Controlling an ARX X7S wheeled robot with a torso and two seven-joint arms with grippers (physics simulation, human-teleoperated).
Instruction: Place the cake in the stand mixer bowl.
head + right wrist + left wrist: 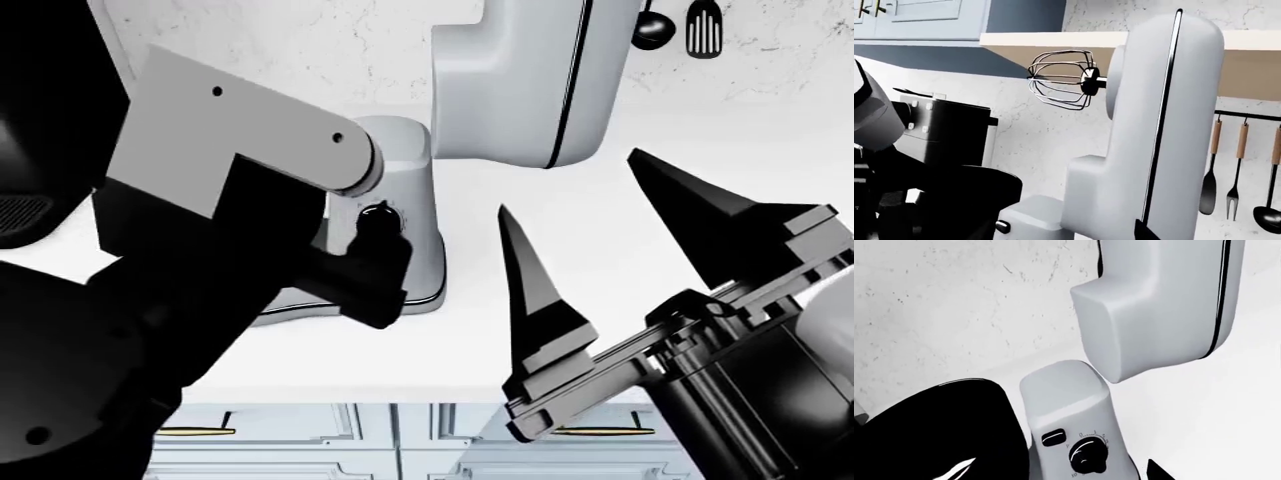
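Right claw apart, empty; left claw hidden by arm; bowl partly cut off.

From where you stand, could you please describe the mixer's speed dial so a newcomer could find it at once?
Start at the light grey stand mixer on the white counter, its head tilted up. Go down to its upright column, beside the glossy black bowl. The speed dial is the round black knob ringed by printed numbers, larger than the small black switch next to it.
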